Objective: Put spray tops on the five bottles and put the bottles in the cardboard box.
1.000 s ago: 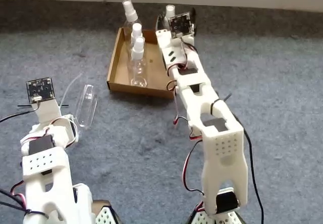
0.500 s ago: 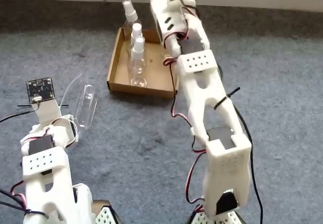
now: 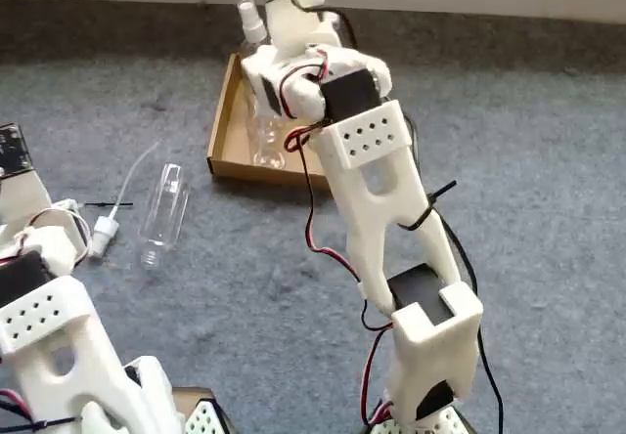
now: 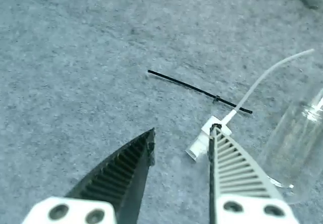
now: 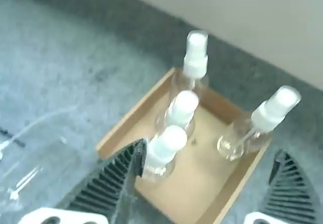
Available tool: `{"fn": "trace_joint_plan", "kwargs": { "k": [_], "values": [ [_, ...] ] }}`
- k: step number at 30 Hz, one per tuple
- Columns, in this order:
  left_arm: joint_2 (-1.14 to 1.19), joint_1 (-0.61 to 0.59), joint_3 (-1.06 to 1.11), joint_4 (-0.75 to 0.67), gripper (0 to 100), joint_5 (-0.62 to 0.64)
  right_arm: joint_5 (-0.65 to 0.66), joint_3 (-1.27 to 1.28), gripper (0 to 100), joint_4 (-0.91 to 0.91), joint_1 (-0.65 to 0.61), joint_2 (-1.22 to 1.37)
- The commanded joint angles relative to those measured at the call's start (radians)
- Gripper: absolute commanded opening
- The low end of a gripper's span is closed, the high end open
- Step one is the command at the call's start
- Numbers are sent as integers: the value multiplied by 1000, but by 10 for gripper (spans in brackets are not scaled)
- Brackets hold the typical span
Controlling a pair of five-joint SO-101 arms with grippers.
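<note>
Cardboard box (image 5: 207,183) holds four capped bottles (image 5: 181,108), all upright. Right end effector (image 5: 208,151) hangs above them, jaws wide, carrying nothing. Fifth bottle (image 3: 163,214) lies on its side on the carpeted tabletop (image 3: 548,160), apart from the box, neck bare. Its spray top (image 4: 202,141), tube attached, lies just beside it. Left end effector (image 4: 183,131) hovers spread and empty by that top. Judged four of five done; capping and boxing the last remain.

We see four clear plastic bottles (image 5: 181,108) with white spray tops (image 5: 196,47) standing upright in the shallow brown cardboard box (image 5: 128,119). A fifth clear bottle (image 3: 161,214) lies capless on its side outside the box, with a loose white spray top (image 3: 103,231) and its thin tube just beside it.
</note>
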Motion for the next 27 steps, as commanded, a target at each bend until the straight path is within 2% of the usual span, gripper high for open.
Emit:
{"fn": "trace_joint_plan", "kwargs": {
  "k": [1,7,10,15,18,24,27],
  "values": [
    [-7,-58,-81,9,176,-51,-8,-53,332,150,-51,-67],
    [-7,-50,-85,48,176,-106,-8,-59,332,461,-50,-71],
    [2,12,-131,130,176,-109,-9,-7,332,466,8,-105],
    [159,148,-283,298,176,-107,0,249,332,456,140,-245],
    [317,236,-369,333,176,-103,64,455,332,418,214,-381],
    [619,352,-567,325,181,-103,190,1035,332,136,392,-659],
    [742,384,-687,331,242,-103,250,1310,332,2,470,-779]
  ]
}}
